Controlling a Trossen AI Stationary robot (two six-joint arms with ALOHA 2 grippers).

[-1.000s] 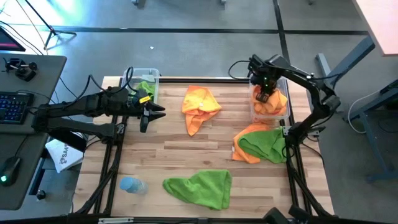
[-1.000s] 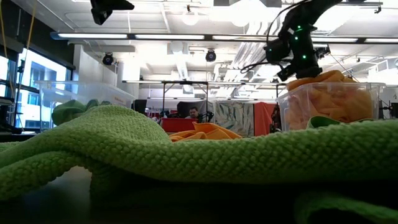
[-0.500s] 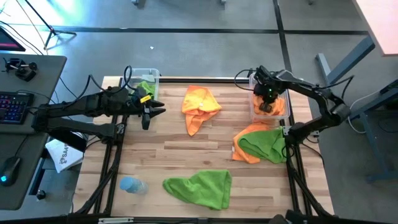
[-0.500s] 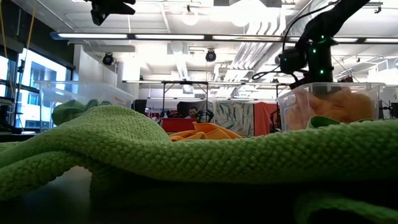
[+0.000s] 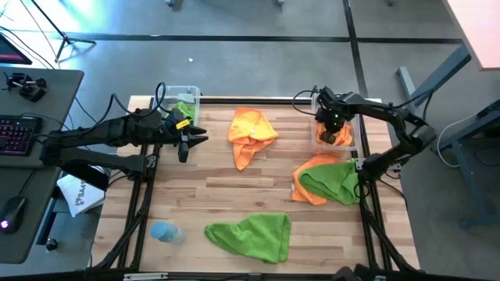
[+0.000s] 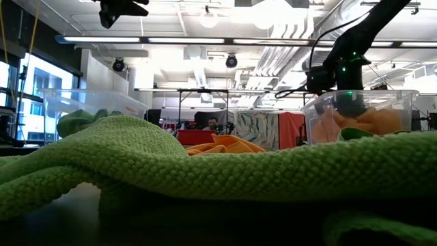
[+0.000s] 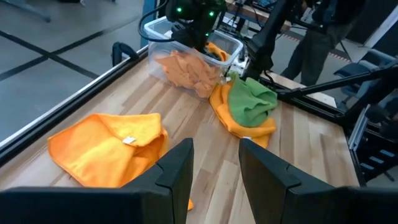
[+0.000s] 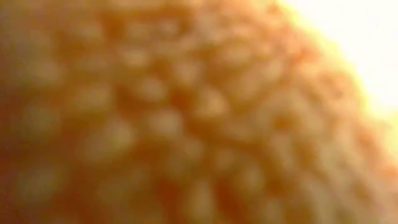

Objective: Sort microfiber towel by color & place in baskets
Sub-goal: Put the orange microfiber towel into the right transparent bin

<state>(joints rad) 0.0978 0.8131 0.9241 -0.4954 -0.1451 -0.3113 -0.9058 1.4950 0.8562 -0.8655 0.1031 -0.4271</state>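
Orange towel (image 8: 186, 124): nubbly weave, pressed against right claw (image 5: 334, 131).

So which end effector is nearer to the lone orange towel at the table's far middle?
Left. The left end effector hangs just beside the orange towel, open. The right end effector is farther off, down in the orange-filled basket.

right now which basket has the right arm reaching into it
The basket holding orange towels, at the table's far right edge. The other basket, with green towels, sits beside the left gripper.
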